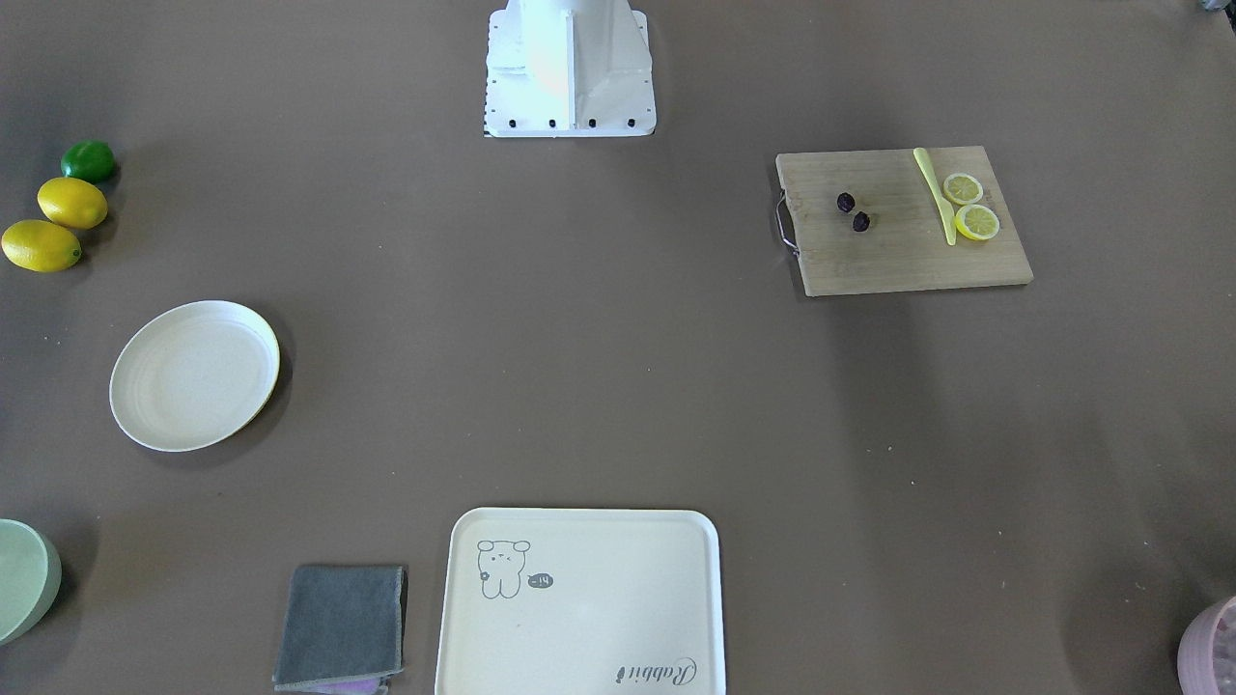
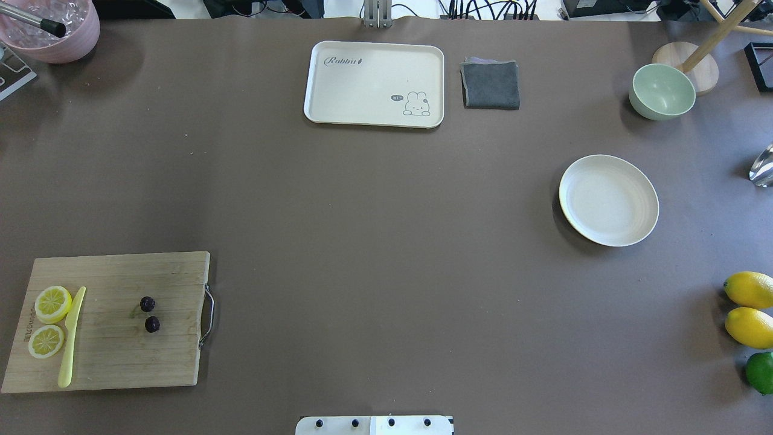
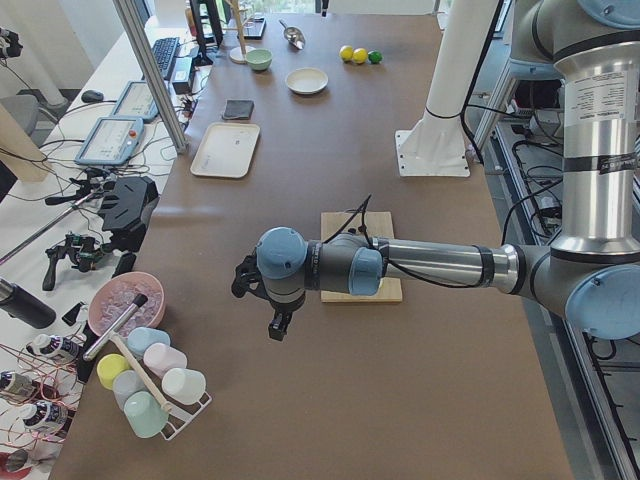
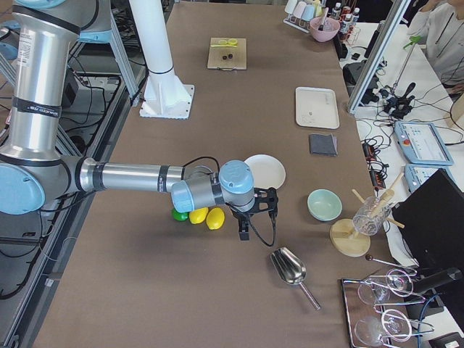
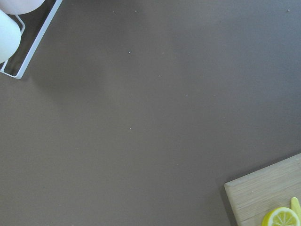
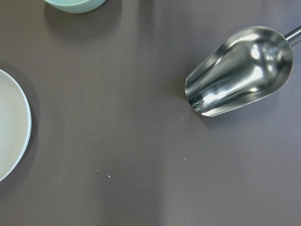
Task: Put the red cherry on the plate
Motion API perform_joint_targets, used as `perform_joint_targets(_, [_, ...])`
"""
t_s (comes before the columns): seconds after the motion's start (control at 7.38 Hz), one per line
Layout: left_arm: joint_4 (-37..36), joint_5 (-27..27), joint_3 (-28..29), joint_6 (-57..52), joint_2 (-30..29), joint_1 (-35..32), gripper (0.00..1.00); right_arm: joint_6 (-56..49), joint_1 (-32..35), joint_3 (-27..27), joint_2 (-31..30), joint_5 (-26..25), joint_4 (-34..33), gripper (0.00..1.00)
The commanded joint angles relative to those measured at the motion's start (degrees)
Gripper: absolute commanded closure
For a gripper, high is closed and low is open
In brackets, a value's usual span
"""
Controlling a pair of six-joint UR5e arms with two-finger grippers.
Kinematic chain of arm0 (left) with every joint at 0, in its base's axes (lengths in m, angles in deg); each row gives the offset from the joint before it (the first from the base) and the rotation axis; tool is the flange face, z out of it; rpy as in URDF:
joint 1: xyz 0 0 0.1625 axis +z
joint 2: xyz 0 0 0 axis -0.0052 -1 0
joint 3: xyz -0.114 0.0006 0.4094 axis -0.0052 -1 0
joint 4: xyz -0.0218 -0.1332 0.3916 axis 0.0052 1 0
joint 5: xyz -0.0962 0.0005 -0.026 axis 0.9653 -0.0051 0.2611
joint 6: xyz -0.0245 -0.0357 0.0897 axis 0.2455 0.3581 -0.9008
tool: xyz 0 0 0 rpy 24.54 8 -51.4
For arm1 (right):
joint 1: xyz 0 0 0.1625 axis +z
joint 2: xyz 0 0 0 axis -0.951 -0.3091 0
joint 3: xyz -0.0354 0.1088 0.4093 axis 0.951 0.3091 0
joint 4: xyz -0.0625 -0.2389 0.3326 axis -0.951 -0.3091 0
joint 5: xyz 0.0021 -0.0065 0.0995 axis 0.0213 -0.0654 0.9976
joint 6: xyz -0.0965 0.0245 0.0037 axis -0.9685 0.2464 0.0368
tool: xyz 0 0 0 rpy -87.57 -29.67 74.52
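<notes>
The red cherry (image 1: 846,203) (image 2: 147,304) (image 4: 225,55), two dark round fruits, lies on a wooden cutting board (image 1: 898,251) (image 2: 115,356). The cream-white plate (image 1: 193,375) (image 2: 608,200) (image 4: 265,171) sits far across the table with nothing on it; its edge (image 6: 11,127) shows in the right wrist view. My left gripper (image 3: 277,332) hangs above the table beside the board, past its outer end. My right gripper (image 4: 243,233) hovers near the plate and the lemons. Both grippers show only in the side views, and both are open.
Two lemon slices (image 2: 52,304) and a yellow knife (image 2: 71,338) share the board. A rabbit tray (image 2: 374,83), grey cloth (image 2: 490,84), pale green bowl (image 2: 662,91), metal scoop (image 6: 240,70), two lemons and a lime (image 1: 93,161), and a pink bowl (image 2: 57,27) stand around the table's edges.
</notes>
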State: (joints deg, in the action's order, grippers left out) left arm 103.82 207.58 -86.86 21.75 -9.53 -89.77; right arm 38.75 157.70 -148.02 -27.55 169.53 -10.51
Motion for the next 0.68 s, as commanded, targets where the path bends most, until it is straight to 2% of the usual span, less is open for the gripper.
perform_joint_targets(0.0, [-0.1, -0.57, -0.85, 0.54, 0.56, -0.1, 0.02, 0.0, -0.01, -0.14, 0.16, 0.0, 0.02, 0.0])
perform_joint_targets(0.27, [-1.25, -0.65, -1.56, 2.39, 0.56, -0.1, 0.02, 0.0, -0.09, -0.06, 0.16, 0.35, 0.02, 0.0])
perform_joint_targets(0.54, [-0.99, 1.53, -1.73, 2.74, 0.47, -0.28, 0.02, 0.0, -0.1, 0.03, 0.08, 0.44, 0.02, 0.0])
